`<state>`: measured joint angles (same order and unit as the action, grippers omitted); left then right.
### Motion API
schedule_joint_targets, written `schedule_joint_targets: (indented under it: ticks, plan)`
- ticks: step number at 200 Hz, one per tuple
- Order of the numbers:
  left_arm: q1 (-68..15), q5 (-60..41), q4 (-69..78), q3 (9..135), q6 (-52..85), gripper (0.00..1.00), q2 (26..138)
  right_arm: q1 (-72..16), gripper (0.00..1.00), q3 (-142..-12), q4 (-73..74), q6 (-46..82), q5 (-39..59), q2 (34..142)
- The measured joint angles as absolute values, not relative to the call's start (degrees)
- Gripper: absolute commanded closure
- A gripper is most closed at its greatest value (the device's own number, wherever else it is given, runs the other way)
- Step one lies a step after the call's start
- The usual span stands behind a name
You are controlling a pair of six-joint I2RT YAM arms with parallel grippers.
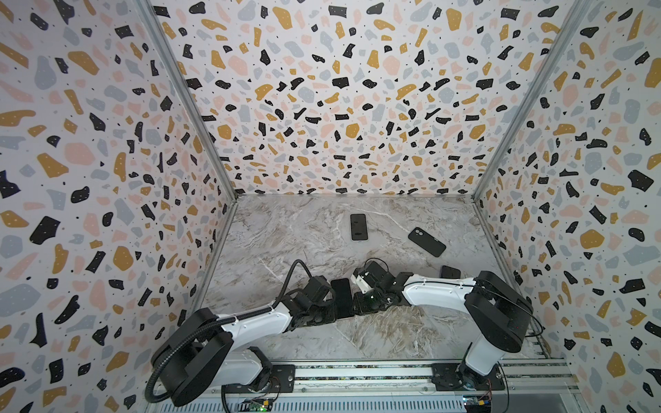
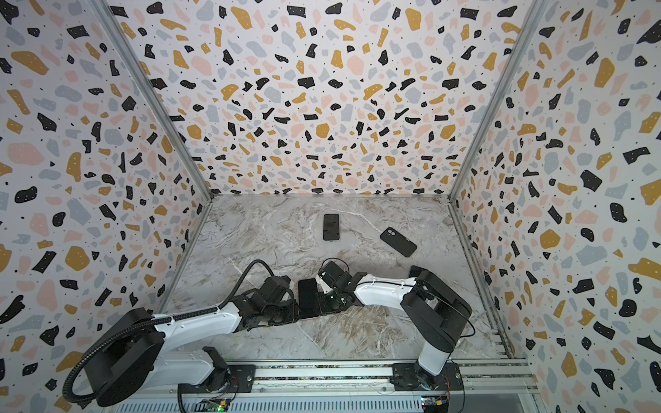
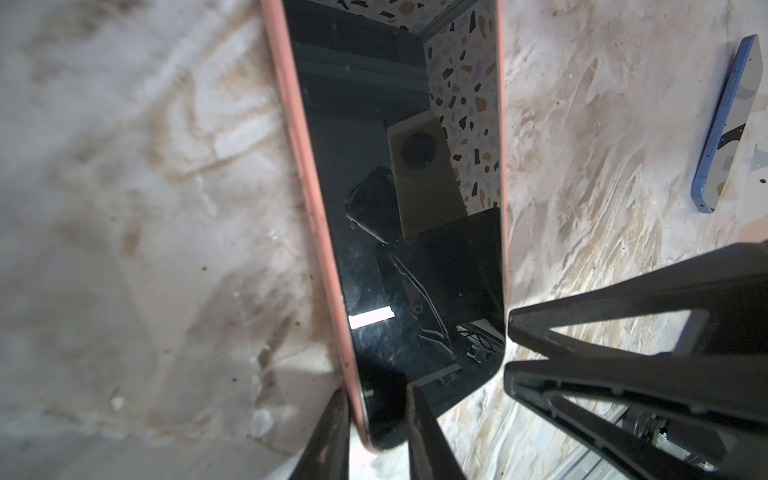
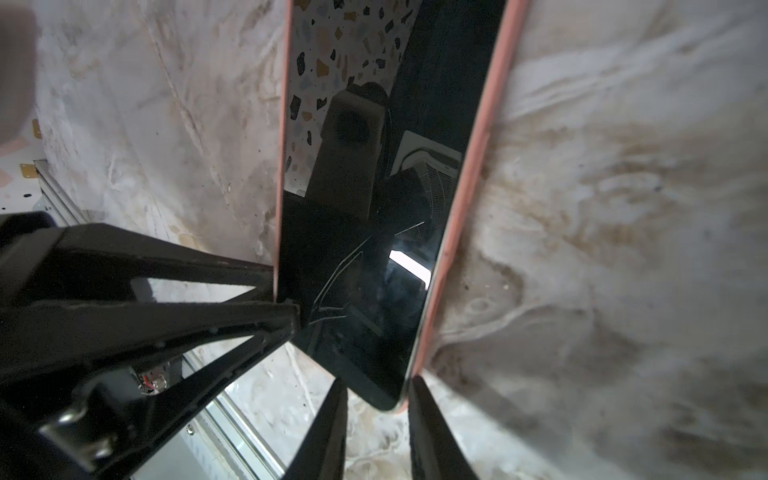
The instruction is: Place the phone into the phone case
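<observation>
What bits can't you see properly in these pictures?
- Pink-edged phone: its far end is cut off by the picture edge in both wrist views. I cannot tell if the pink rim is a case or the phone's own body.
- Dark slab, in a top view: mostly behind the right arm. Phone or case is unclear.
- Black case: lies back up and is too small to tell if it is empty.
- Table, left wrist view: blurred.

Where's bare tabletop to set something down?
Free: marble table, left side, between left wall and far phone; near strip along the rail. Crowded: centre, left gripper, right gripper on pink-cased phone; right side holds black case and blue phone.
</observation>
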<state>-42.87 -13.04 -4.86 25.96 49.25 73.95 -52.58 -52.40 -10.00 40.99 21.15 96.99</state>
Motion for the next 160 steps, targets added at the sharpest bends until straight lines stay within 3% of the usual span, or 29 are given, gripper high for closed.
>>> schedule_joint_targets:
  ticks: [99, 160]
  plan:
    - [-42.89, -13.04, -4.84, 25.74, 49.32, 0.83, 73.84, -52.93, 0.68, -52.40, -9.80, 40.84, 20.75, 98.48]
    - [-42.89, -13.04, -4.84, 25.74, 49.34, 0.84, 73.84, -52.75, 0.83, -52.42, -9.02, 41.21, 21.67, 99.50]
